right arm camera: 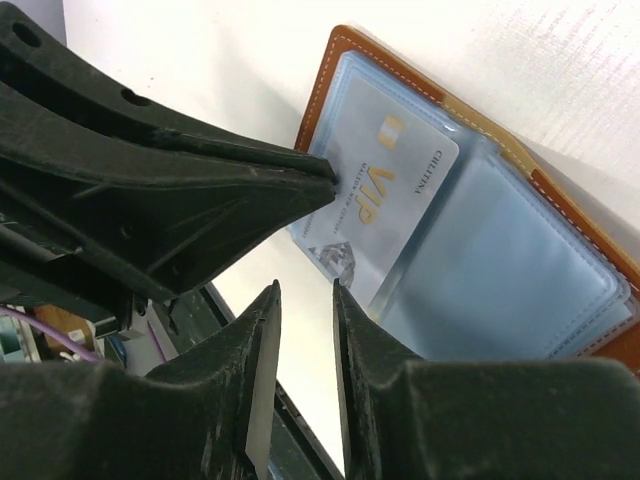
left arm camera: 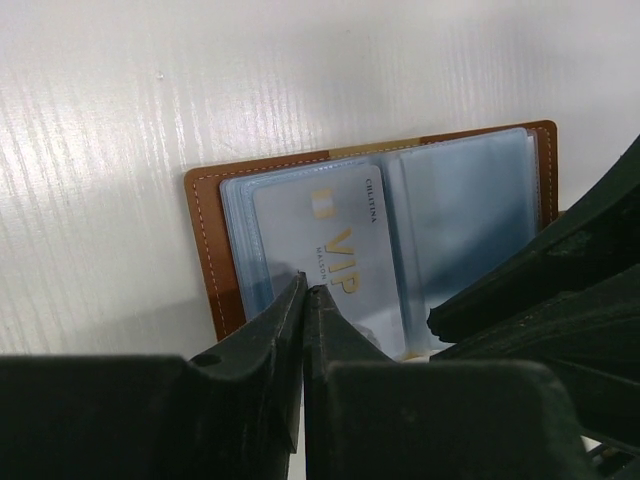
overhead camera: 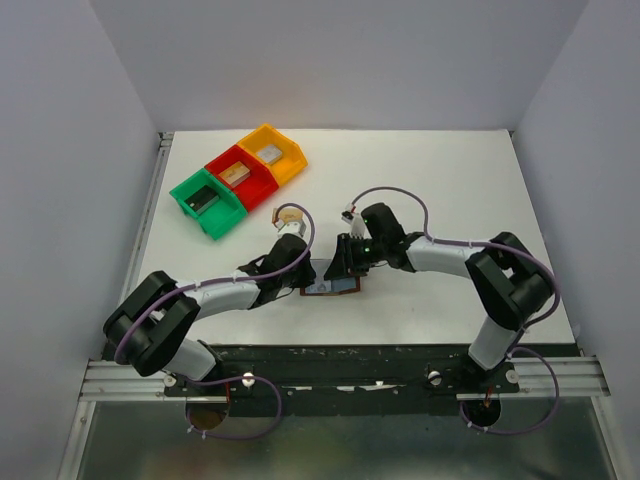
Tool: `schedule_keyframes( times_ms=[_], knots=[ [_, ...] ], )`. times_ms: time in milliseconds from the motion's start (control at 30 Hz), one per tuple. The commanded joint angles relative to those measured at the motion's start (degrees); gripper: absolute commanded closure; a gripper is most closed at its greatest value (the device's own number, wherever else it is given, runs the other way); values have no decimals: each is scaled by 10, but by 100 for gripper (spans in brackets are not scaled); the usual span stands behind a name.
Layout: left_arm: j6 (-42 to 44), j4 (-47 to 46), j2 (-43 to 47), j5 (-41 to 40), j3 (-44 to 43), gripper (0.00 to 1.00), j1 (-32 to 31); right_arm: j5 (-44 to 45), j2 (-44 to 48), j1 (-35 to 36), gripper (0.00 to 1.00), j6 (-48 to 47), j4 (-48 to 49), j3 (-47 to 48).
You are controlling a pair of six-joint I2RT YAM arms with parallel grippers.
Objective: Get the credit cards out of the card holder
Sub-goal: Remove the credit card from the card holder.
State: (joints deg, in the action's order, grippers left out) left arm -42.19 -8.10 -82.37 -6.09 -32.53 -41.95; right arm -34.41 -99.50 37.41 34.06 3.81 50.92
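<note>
Card holder [left arm camera: 205, 250] lies open; left tool [left arm camera: 305, 290], reaching low, rests shut on the VIP card [left arm camera: 320, 220], right tool [right arm camera: 305, 288] hovers narrowly parted, empty.

Plain pale-grey walls [overhead camera: 340, 60] closed in a white table [overhead camera: 450, 180] behind and at both sides; an aluminium rail [overhead camera: 560, 378] ran along its near edge.

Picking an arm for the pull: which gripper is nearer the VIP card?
Left. The left gripper is shut on top of the VIP card, not gripping it; the right gripper hovers open just off the card holder, clear of the card.
</note>
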Motion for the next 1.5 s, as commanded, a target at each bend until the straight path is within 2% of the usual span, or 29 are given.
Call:
schedule_keyframes(
  times_ms=[0,400,500,667,800,1333,1467],
  knots=[
    [-9,16,-12,-20,6,84,3,13,-20,0,65,3,0,2],
    [-16,32,7,-30,16,84,3,38,-46,0,61,-1,-11,7],
    [-17,34,18,-33,17,80,2,39,-50,0,60,-1,-11,8],
    [-16,34,33,-20,12,68,3,40,-53,0,60,-1,-11,9],
    [-12,41,43,-20,5,67,2,39,-54,0,60,-3,-9,9],
    [-16,53,-2,-33,3,87,3,30,-45,-4,62,28,16,-4],
    [-18,54,-11,-35,5,89,3,28,-40,-6,61,46,31,-13]
  ],
)
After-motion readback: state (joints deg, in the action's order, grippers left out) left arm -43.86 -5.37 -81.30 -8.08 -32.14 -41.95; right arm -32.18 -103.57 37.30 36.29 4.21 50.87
